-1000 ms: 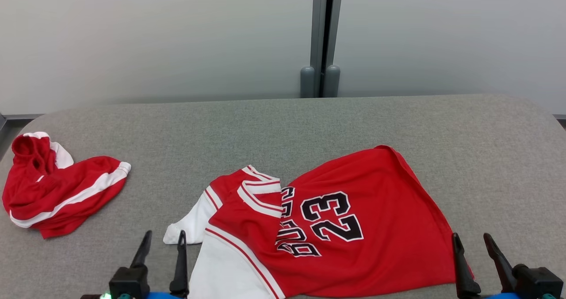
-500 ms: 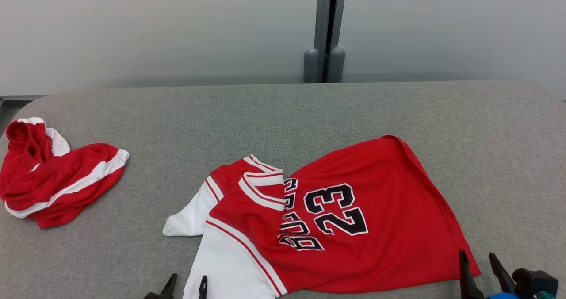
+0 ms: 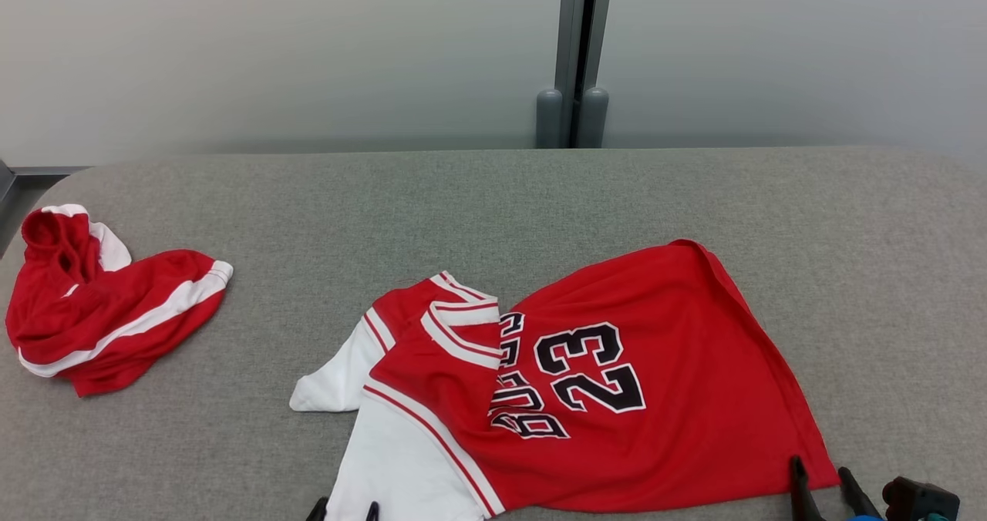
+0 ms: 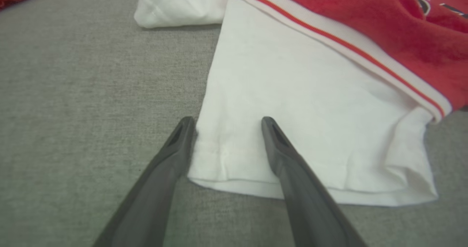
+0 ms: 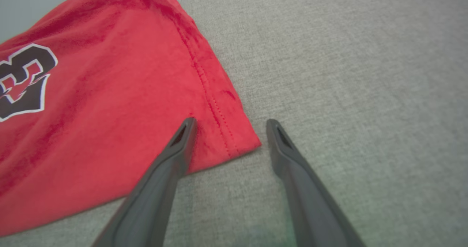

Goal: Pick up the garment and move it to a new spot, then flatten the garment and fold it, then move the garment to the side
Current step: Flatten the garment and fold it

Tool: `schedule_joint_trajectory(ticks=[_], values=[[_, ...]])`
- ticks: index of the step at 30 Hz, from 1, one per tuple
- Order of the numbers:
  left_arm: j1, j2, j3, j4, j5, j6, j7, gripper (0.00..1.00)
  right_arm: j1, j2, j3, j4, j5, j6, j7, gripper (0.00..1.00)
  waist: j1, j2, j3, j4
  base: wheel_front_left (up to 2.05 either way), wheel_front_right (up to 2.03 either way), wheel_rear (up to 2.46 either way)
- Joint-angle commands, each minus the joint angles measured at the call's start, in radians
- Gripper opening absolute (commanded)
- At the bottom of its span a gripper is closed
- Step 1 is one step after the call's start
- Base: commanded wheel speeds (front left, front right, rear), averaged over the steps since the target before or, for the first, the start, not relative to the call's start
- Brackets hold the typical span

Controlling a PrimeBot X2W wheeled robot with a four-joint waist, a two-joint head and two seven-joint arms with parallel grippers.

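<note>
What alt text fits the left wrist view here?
The left gripper, jaws open, frames the near hem corner of a white sleeve lying flat on the grey tabletop. The red jersey it belongs to lies beyond at right; a second white sleeve bunches farther off.

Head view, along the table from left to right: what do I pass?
Crumpled red-and-white garment → jersey's white sleeves → black 23 → right gripper, jaws open.
</note>
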Motion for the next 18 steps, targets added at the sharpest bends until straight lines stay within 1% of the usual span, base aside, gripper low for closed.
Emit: schedule_joint_trajectory(ticks=[1, 5, 8, 9, 10, 11, 12, 14, 18], values=[[0.003, -0.004, -0.014, 0.026, -0.005, -0.008, 0.011, 1.00, -0.011, -0.002, 0.005, 0.015, 0.005, 0.000, 0.000, 1.00, 0.0000, 0.0000, 0.000, 0.000, 0.00, 0.00, 0.00], [-0.009, -0.007, -0.050, 0.054, -0.028, -0.010, 0.012, 1.00, -0.029, 0.001, 0.034, 0.055, 0.021, 0.001, 0.002, 1.00, 0.0000, 0.0000, 0.003, 0.002, 0.00, 0.00, 0.00], [-0.019, -0.009, -0.088, 0.083, -0.053, -0.010, 0.014, 1.00, -0.044, 0.014, 0.073, 0.088, 0.060, 0.002, 0.005, 1.00, 0.0000, 0.0000, 0.004, 0.004, 0.00, 0.00, 0.00], [-0.019, -0.010, -0.104, 0.093, -0.067, -0.010, 0.015, 1.00, -0.047, 0.017, 0.087, 0.095, 0.070, 0.002, 0.006, 0.84, 0.0000, 0.0000, 0.004, 0.003, 0.00, 0.00, 0.00], [-0.020, -0.011, -0.121, 0.106, -0.085, -0.010, 0.017, 1.00, -0.050, 0.019, 0.104, 0.100, 0.076, 0.002, 0.007, 0.40, 0.0000, 0.0000, 0.004, 0.003, 0.00, 0.00, 0.00], [-0.024, -0.012, -0.139, 0.120, -0.099, -0.011, 0.019, 0.74, -0.051, 0.021, 0.118, 0.103, 0.082, 0.003, 0.007, 0.06, 0.0000, 0.0000, 0.003, 0.002, 0.00, 0.00, 0.00], [-0.029, -0.012, -0.154, 0.129, -0.112, -0.011, 0.019, 0.48, -0.052, 0.021, 0.128, 0.096, 0.091, 0.003, 0.007, 0.00, 0.0000, 0.0000, 0.003, 0.002, 0.00, 0.00, 0.00], [-0.042, -0.013, -0.175, 0.138, -0.138, -0.011, 0.019, 0.00, -0.053, 0.015, 0.135, 0.072, 0.102, 0.002, 0.006, 0.00, 0.0000, 0.0000, 0.005, 0.001, 0.00, 0.00, 0.00], [-0.067, -0.006, -0.196, 0.099, -0.201, -0.010, 0.016, 0.00, -0.035, -0.004, 0.143, 0.003, 0.116, 0.000, 0.000, 0.00, 0.0000, 0.0000, 0.006, 0.001, 0.00, 0.00, 0.00]])
